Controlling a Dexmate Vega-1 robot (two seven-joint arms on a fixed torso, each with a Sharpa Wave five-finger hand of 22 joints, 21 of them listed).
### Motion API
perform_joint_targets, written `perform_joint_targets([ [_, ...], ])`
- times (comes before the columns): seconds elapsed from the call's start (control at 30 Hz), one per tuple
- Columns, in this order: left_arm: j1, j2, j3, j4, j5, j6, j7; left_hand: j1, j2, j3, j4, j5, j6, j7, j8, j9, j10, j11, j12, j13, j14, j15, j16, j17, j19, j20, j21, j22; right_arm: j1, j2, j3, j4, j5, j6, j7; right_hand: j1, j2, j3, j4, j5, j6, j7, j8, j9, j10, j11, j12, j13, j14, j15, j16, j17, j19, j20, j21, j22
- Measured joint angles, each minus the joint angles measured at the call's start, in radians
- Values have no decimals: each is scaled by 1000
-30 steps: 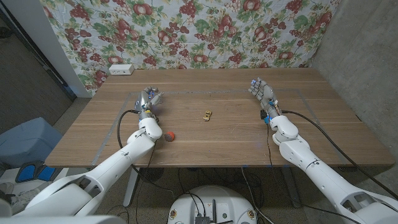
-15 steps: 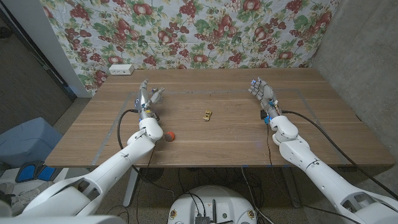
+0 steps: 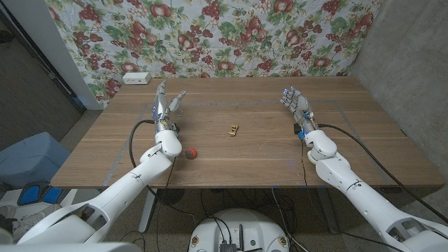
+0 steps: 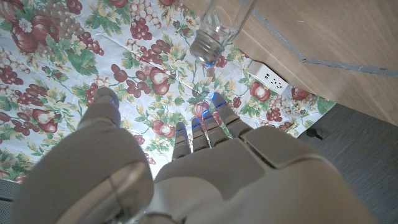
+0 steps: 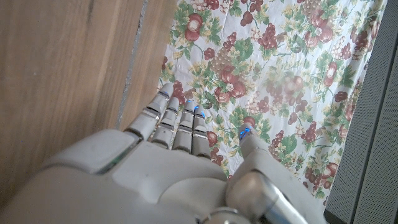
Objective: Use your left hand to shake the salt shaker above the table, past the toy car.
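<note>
Left hand (image 3: 165, 105), fingers spread and holding nothing, raised above the table (image 3: 245, 150) at its left side. The glass salt shaker (image 4: 219, 28) stands on the table beside the hand, by its thumb. Toy car (image 3: 233, 129) at table centre. Right hand (image 3: 297, 105), fingers apart, empty.

Left white jointed robot hand (image 3: 165, 105) raised at far left, fingers (image 4: 198, 134) spread and pointing up and away, holding nothing. Left white arm (image 3: 133, 178) reaches in from bottom left corner. Right white jointed robot hand (image 3: 297, 105) at far right, fingers (image 5: 177, 121) straight, close together, empty. Right white arm (image 3: 350, 183) extends from bottom right corner.
</note>
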Motion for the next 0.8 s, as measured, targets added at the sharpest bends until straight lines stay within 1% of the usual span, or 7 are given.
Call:
perform_joint_targets([
  [0.13, 0, 0, 0, 0, -23, -55, -40, -20, 12, 0, 0, -1, -16, 13, 0, 0, -31, -20, 0, -5, -45, 1, 0, -5, -30, 5, -28, -2, 0, -8, 3, -11, 0, -1, 0, 0, 0, 0, 0, 0, -3, 3, 0, 0, -15, 0, -8, 0, -4, 4, -4, 0, 4, 4, 0, 0],
  [0.4, 33, 31, -43, -24, -76, -147, -125, -57, 49, -3, 5, -1, -57, 26, 0, -5, -72, -7, 0, -8, -85, 3, 0, -5, -58, 5, -61, -5, 0, -14, 6, -18, -2, -8, 5, -8, -8, -12, -3, 0, -11, -4, 0, 0, -47, -8, -16, 0, -15, 8, -11, 0, 7, 7, -6, 0],
  [0.43, 35, 34, -46, -26, -103, -189, -169, -61, 53, 1, 9, -1, -57, 26, 0, -5, -75, -4, 0, -9, -86, 4, 0, -5, -58, 5, -65, -5, 2, -16, 7, -18, -2, -8, 7, -8, -8, -13, -4, 0, -15, -7, 0, 0, -55, -10, -19, 0, -20, 9, -14, -1, 7, 7, -7, 0],
  [0.5, 41, 42, -54, -32, -103, -189, -169, -70, 63, 3, 11, -1, -57, 26, 0, -4, -75, -4, 0, -9, -94, 4, 0, -5, -58, 5, -71, -5, 2, -16, 7, -18, -2, -8, 9, -11, -11, -13, -4, 0, -19, -10, -2, 0, -67, -13, -19, 0, -27, 5, -19, -2, 7, 7, -7, 0],
  [0.57, 47, 48, -61, -37, -142, -249, -245, -80, 83, 10, 18, -1, -62, 31, 0, -4, -81, 2, 0, -9, -96, 3, 0, -3, -58, 5, -75, -5, 8, -17, 9, -18, -1, -8, 12, -16, -16, -18, -5, 0, -28, -9, -5, 0, -82, -14, -23, 0, -37, 6, -19, -2, -4, 11, -7, 0],
  [0.7, 56, 56, -73, -42, -153, -267, -268, -105, 111, 11, 35, -1, -62, 31, 0, -4, -80, 2, 5, -9, -96, 3, 2, -2, -58, 5, -82, -5, 10, -17, 9, -16, 0, -5, 17, -21, -22, -22, -3, -5, -36, -18, -5, 0, -101, -11, -23, 0, -57, 7, -30, -2, -15, 7, -13, 0],
  [0.8, 62, 61, -83, -45, -185, -318, -329, -138, 144, 11, 59, -1, -54, 39, 0, -4, -80, 2, 8, -9, -93, 5, 9, -2, -48, 6, -86, -5, 14, -16, 10, -10, 1, -3, 19, -26, -26, -29, -4, -5, -53, -20, -10, 0, -112, -14, -23, 0, -65, 7, -34, -5, -22, 1, -17, -2],
])
